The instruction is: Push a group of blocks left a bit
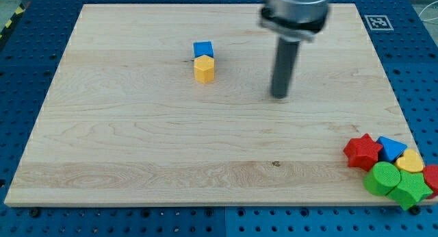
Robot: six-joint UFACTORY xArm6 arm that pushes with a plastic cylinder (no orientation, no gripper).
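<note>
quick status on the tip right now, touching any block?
My tip: no gripper, holds nothing. It rests on bare board, to the view's right of the blue cube and yellow hexagonal block, apart from both.

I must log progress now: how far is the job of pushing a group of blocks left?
Nothing looks done yet. My tip stands on the board, touching no block, to the view's right of the blue cube and yellow hexagon block pair. The push left remains; which group is meant is unclear.
</note>
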